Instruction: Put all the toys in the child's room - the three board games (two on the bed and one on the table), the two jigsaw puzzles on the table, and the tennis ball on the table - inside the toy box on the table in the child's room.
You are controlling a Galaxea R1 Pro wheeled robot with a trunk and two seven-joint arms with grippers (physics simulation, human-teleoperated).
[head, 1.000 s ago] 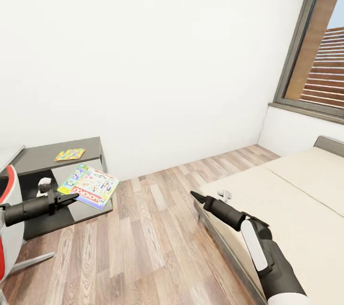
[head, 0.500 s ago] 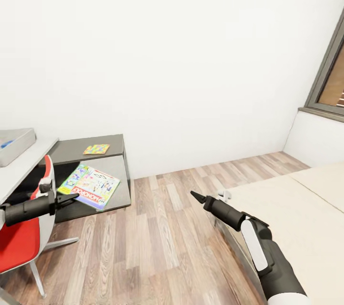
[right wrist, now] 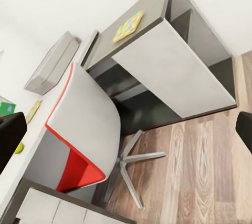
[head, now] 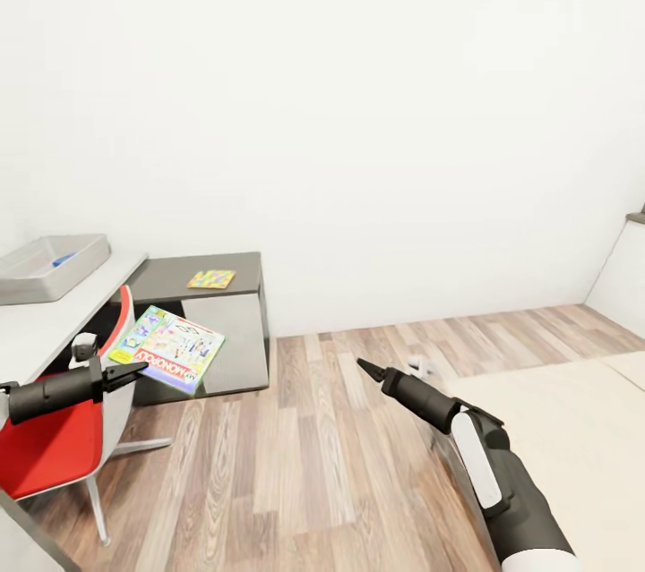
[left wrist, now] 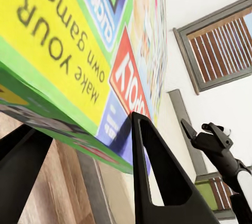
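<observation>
The left gripper (head: 136,369) has its two black fingers (left wrist: 157,176) pinched onto the edge of a thin flat board game box (head: 167,349) with bright green, yellow and red print, and it holds that box out in the air, tilted, in front of the low dark grey side unit (head: 215,321). Up close in the left wrist view the board game box (left wrist: 89,56) shows yellow and green panels, red lettering and the words "make your own game", with the right arm's black gripper beyond it. On top of the side unit lies a small flat jigsaw puzzle (head: 211,278) of yellow, pink, blue and green pieces; the right wrist view catches that puzzle (right wrist: 128,26) there too. Just beside the unit stands the long glossy white-grey table (head: 54,312), and on it, at the end near the unit, sits the shallow light grey toy box (head: 49,266) with something small and blue inside. A red and white chair (head: 63,429) is tucked against the table. The right gripper (head: 367,368) reaches out over the wood-plank floor (head: 305,465), well apart from the unit, next to the plain beige bed (head: 555,429); I cannot tell how wide its fingers stand.
</observation>
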